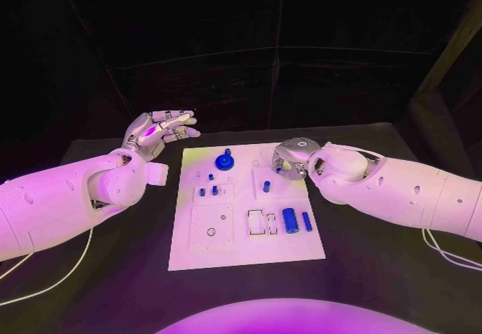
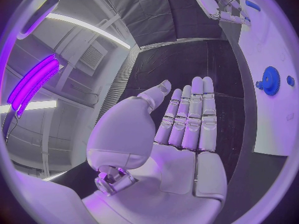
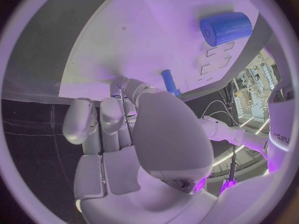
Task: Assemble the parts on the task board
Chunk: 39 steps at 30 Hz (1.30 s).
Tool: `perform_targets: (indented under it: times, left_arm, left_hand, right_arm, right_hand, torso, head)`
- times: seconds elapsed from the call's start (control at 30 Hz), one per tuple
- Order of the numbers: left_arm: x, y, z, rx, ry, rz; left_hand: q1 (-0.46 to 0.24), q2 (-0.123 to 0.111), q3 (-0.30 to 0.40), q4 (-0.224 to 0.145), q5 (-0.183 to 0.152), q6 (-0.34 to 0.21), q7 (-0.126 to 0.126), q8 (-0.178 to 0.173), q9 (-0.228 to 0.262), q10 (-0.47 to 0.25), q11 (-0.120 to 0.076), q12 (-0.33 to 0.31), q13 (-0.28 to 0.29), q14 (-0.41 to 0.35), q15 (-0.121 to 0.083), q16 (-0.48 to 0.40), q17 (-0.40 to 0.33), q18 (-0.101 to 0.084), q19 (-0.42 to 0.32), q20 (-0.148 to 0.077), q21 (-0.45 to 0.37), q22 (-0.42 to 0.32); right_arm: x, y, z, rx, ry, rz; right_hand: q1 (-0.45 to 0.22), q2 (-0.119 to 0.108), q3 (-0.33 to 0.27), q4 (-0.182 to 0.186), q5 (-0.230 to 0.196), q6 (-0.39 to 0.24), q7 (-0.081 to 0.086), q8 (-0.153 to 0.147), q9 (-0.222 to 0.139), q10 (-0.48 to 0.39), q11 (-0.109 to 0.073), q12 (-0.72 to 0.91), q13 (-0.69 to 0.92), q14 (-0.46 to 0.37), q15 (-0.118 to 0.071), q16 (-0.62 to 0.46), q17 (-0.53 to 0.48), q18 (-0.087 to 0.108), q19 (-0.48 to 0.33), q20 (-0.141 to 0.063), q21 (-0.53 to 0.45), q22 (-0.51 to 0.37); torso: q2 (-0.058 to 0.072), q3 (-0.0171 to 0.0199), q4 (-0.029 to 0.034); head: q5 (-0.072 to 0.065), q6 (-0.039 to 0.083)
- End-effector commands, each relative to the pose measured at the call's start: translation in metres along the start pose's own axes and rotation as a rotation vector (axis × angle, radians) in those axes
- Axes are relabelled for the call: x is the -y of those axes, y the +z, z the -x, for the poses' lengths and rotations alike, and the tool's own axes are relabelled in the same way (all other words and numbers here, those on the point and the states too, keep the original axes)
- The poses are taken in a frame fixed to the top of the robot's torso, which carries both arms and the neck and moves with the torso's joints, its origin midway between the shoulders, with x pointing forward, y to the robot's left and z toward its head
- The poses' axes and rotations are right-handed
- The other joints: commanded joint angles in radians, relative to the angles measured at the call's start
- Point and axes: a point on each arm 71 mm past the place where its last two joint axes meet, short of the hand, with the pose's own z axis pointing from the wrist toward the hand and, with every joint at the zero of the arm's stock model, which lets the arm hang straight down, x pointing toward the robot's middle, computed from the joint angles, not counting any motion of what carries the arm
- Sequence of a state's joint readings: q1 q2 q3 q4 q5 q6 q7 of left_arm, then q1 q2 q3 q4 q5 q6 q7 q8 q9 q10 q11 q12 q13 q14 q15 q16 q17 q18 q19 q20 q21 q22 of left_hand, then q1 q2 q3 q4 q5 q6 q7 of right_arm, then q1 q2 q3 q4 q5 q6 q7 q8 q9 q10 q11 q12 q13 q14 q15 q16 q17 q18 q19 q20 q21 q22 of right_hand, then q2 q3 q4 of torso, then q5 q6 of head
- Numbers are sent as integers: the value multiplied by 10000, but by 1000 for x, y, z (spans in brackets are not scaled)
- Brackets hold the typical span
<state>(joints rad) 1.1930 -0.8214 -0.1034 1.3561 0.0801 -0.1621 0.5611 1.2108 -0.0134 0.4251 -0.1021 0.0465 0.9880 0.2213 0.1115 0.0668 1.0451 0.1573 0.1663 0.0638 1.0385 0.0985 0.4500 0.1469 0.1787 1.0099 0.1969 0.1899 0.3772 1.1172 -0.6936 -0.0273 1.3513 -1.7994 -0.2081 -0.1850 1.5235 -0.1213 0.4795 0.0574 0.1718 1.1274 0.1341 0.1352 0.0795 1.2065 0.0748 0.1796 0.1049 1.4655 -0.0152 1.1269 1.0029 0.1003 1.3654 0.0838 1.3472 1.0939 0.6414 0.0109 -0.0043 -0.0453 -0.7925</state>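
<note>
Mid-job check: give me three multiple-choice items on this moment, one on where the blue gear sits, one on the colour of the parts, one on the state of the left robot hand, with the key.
1. Where is the blue gear on the task board?
A. near the far edge
B. at the near edge
C. off the board, on the table

2. What colour are the parts?
A. grey
B. blue
C. red

3. What is the left robot hand doing?
A. gripping the gear
B. pressing on the board
C. open, holding nothing

Key: 1 A, the blue gear sits near the far edge of the task board in the head view. 2 B, the gear and the big cylinder are blue. 3 C, the left robot hand is raised beside the board, its fingers straight and apart from everything in the left wrist view.
</note>
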Motion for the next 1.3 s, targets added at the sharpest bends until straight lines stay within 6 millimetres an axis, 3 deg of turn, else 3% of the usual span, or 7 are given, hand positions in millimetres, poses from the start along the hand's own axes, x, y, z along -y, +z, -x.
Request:
perform_targets:
  times: [0.03,0.53,0.87,1.13,1.2,1.23,1.3]
  left_arm:
    - [2,0,0,-75,-113,-116]
    - [2,0,7,12,-63,-103]
    - [1,1,5,-31,-80,-90]
    - [0,2,0,-129,-131,-70]
    - [0,3,-2,-158,-144,-70]
    - [0,3,-2,-164,-144,-68]
    - [-1,5,-4,-178,-146,-57]
  left_hand:
    - [-2,50,-75,-32,23,-95,-3,-67,-9,-67,16,-38,1,54,8,-66,-20,17,39,50,-81,-34]
    - [9,-9,-142,-81,24,-178,39,-88,-8,-165,58,-28,4,18,51,-155,-72,6,-3,84,-161,-137]
    - [2,-30,-171,-89,26,-188,45,-86,-5,-179,64,-17,7,18,58,-170,-82,6,-5,92,-176,-161]
    - [2,-30,-171,-89,26,-188,45,-86,-5,-179,64,-17,7,18,58,-170,-82,6,-5,92,-176,-161]
    - [2,-30,-171,-89,26,-188,45,-86,-5,-179,64,-17,7,18,58,-170,-82,6,-5,92,-176,-161]
    - [2,-30,-171,-89,26,-188,45,-86,-5,-179,64,-17,7,18,58,-170,-82,6,-5,92,-176,-161]
    - [6,-26,-171,-91,26,-188,44,-84,-5,-180,63,-15,7,19,58,-172,-83,7,-5,92,-178,-165]
  right_arm:
    - [-2,-1,9,943,-199,-11]
    - [-3,-21,18,1478,254,46]
    - [-42,-38,33,2148,781,1197]
    - [-79,-35,38,2136,1176,2136]
    - [-87,-33,37,2053,1254,2353]
    - [-92,-32,34,1978,1307,2456]
    - [-98,-31,30,1841,1381,2607]
  right_hand:
    - [-99,-16,90,-22,22,94,4,30,3,227,-149,-49,-4,178,-91,-45,-26,-107,74,-9,49,27]
    - [-232,-46,165,-86,59,108,2,-10,-4,245,-145,-125,-23,192,-93,-8,-8,-111,82,-21,79,59]
    - [-395,-82,262,-154,201,132,6,-55,-9,280,-140,-209,-42,200,-90,34,11,-119,94,-34,121,118]
    - [-400,-83,264,-156,200,133,5,-56,-9,282,-140,-211,-42,201,-90,38,15,-118,91,-35,118,112]
    - [-407,-82,269,-159,199,132,5,-59,-10,282,-140,-216,-43,200,-90,31,4,-117,90,-35,118,110]
    - [-420,-82,276,-163,195,127,7,-66,-12,276,-138,-227,-46,202,-90,35,6,-115,85,-35,115,100]
    - [-423,-82,278,-164,195,125,7,-68,-13,275,-137,-230,-47,202,-90,36,6,-115,83,-35,114,97]
  torso:
    - [0,2,-9]
    - [-9,-12,1]
    - [-3,-3,9]
    - [-2,-39,39]
    - [1,-28,42]
    - [-2,-22,27]
    - [-8,-17,17]
  head:
    - [-36,5]
    - [-97,-20]
    - [-34,12]
    - [141,-95]
    - [192,-98]
    - [316,-132]
    - [400,-173]
